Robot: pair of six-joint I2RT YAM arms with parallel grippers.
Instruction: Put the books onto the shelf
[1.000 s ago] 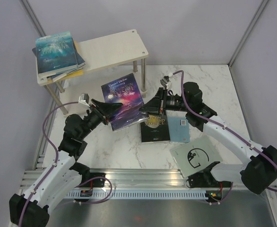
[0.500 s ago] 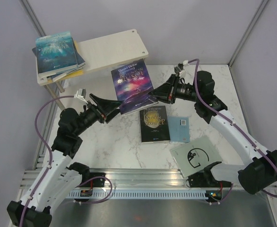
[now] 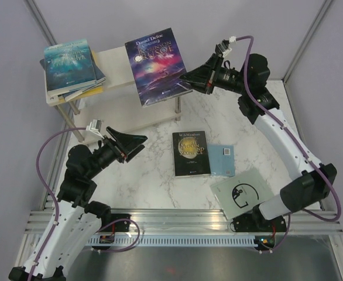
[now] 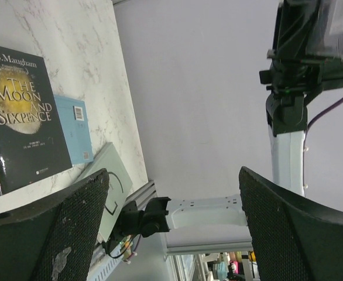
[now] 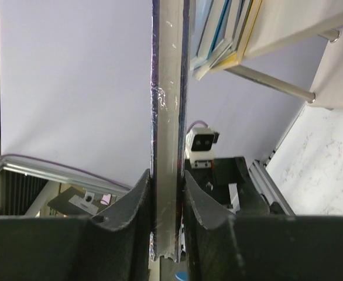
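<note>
Nearest, at the right front of the marble worktop (image 3: 148,181), a pale grey book (image 3: 244,193) with a black "G" lies flat, just beside the base of the right arm. A little farther, in the middle, the black book (image 3: 191,153) with a gold disc lies face up. A light blue book (image 3: 224,160) lies against its right edge.

To the left of them the left pincer (image 3: 140,146) hangs above the worktop with its jaws wide apart and nothing between them.

Farther back, the right pincer (image 3: 186,81) is clamped on the lower right edge of the purple galaxy book (image 3: 158,65). It holds the book tilted in the air over the right half of the shelf (image 3: 116,61). I cannot tell if this book touches the top board.

On the left end of the top board lies a stack of books (image 3: 72,69), the teal ocean one uppermost.
</note>
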